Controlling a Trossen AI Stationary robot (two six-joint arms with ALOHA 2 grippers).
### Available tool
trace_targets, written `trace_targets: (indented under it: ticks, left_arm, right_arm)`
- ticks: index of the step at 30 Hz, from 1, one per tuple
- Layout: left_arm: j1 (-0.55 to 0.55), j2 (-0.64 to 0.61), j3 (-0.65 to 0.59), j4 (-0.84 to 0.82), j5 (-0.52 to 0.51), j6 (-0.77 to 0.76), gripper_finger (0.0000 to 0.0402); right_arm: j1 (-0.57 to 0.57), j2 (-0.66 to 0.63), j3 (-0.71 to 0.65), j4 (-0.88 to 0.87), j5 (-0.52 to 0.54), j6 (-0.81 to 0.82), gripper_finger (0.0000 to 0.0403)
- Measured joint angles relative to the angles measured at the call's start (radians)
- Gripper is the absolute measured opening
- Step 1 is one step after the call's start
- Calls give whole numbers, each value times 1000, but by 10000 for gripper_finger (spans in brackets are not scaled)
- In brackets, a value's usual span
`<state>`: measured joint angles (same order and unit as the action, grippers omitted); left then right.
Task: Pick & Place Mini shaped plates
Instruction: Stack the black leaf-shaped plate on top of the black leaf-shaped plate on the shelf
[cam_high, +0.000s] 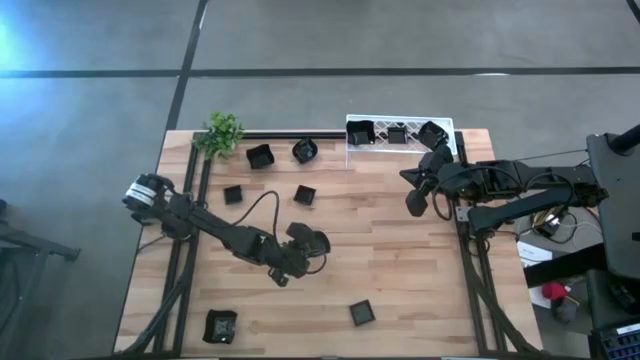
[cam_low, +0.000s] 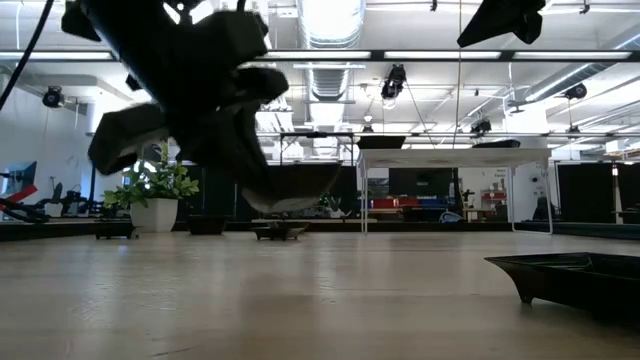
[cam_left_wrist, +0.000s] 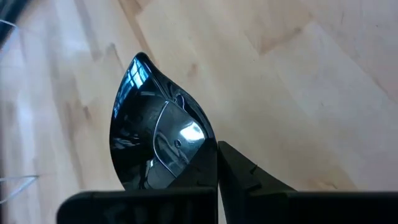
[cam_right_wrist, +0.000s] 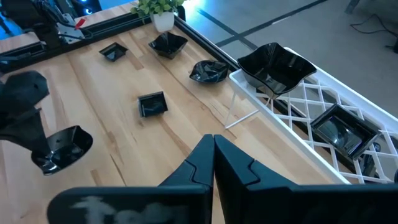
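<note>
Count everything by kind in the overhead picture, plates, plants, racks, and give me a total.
Black mini plates: 10, with 3 in the rack, 6 on the table, 1 in the left end effector
Green plant: 1
White rack: 1
Total: 12

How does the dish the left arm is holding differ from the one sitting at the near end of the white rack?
The held dish hangs above the wood, pinched at its rim by the shut left gripper; the rack dish rests free in the white rack, touched by nothing. The held dish looks rounded with one pointed tip; the rack dish is squarish with wavy, upturned corners. The rack dish also looks larger and deeper. Both are glossy black.
</note>
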<state>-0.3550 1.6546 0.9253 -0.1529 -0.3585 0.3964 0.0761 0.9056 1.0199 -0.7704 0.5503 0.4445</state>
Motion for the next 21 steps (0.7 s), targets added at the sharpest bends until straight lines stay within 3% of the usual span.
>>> trace_targets:
  ticks: [9, 21]
  left_arm:
    - [0, 108, 2, 14, 2, 18, 0]
    - [-2, 110, 13, 15, -2, -1, 3]
  right_arm:
    - [0, 0, 0, 3, 0, 0, 8]
    - [0, 0, 0, 7, 0, 0, 8]
